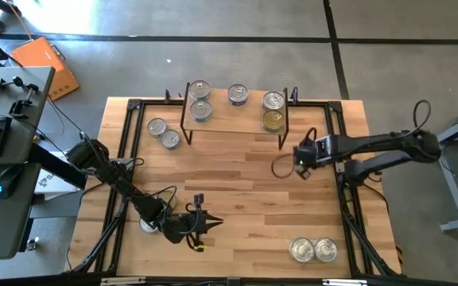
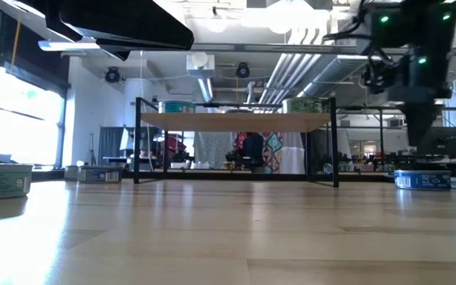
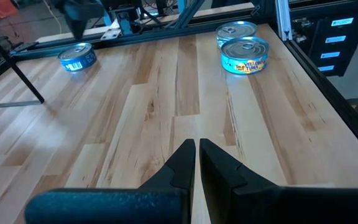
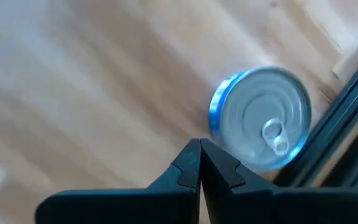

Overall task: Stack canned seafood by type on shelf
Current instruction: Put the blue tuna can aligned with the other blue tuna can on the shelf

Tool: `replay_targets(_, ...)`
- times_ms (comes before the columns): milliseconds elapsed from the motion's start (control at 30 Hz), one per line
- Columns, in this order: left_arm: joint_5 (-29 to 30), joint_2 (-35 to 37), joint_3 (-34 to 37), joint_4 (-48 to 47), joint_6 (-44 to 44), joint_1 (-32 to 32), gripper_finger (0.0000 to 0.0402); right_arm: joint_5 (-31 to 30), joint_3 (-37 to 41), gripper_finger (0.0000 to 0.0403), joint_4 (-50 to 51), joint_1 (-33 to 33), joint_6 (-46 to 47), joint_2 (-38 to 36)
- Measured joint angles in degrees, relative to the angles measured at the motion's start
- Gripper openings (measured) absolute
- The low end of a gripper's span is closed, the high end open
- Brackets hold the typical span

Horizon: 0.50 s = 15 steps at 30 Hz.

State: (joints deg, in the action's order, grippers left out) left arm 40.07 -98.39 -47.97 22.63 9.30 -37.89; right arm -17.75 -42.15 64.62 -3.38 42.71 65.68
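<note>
The shelf [image 1: 237, 121] stands at the table's far middle on thin black legs and also shows in the low view [image 2: 236, 121]. Several tins rest on its board: silver-topped ones [image 1: 199, 99] [image 1: 238, 95] [image 1: 273, 101] and a gold-topped one [image 1: 273, 121]. A blue-sided, silver-topped tin [image 4: 263, 118] stands on the table to the right of the shelf. My right gripper [image 4: 199, 155] is shut and empty, raised above the table beside that tin [image 1: 300, 157]. My left gripper [image 3: 196, 152] is shut and empty near the front left [image 1: 205, 224].
Two tins [image 1: 164, 133] stand left of the shelf. Two more [image 1: 313, 249] stand at the front right and show in the left wrist view [image 3: 244, 53]. Two tins sit beside my left arm. Black rails [image 1: 344, 199] run along the table's sides.
</note>
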Motion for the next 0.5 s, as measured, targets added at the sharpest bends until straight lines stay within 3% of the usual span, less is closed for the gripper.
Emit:
replay_targets(200,0.0,0.0,0.0,0.1,-0.4,0.0,0.0014,-3.2,0.0,0.0000,4.9,4.2,0.6,2.7)
replay_targets(333,0.0,0.0,0.0,1.1,-1.6,0.0,0.0014,-7.9,2.6,0.0000,4.3,2.6,-1.9,6.0)
replay_targets(500,0.0,0.0,0.0,1.4,-2.1,0.0,0.0014,-7.4,5.1,0.0000,3.1,-0.8,-1.8,9.4)
